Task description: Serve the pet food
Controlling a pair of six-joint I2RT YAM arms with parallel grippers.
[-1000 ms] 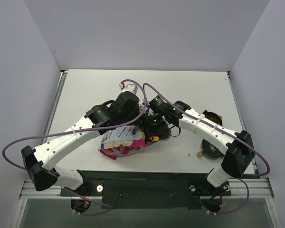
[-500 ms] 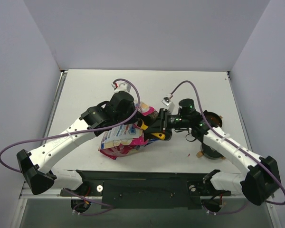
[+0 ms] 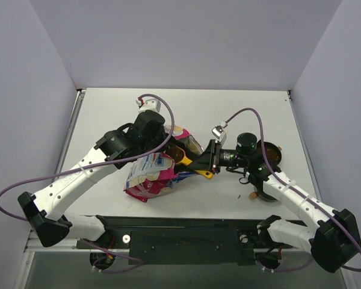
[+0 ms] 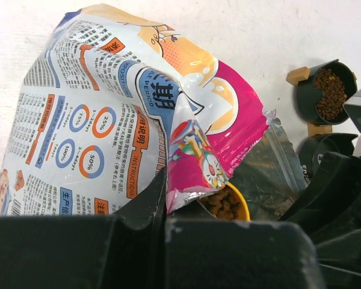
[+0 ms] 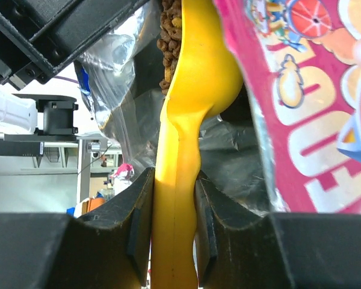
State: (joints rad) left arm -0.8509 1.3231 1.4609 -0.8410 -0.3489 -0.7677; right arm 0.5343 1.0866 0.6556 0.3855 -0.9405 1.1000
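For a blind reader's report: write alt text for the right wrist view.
The right hand grips a yellow scoop by its handle, its bowl holding brown kibble, beside a pink printed bag. Crinkled clear film lies behind the scoop, and a black arm part fills the upper left.

Even, diffuse overhead light fills the top view. The white counter [image 3: 108, 114] is bright, with only faint, soft shadows beneath the arms. In the left wrist view the counter washes out nearly to white, the glossy bag [image 4: 108, 120] shows sheen (its print is sharp), and the bottom foreground is dark. The right wrist view is close and fairly sharp: scoop [image 5: 182, 120], pet food [image 5: 168, 36] and bag print are all clear.
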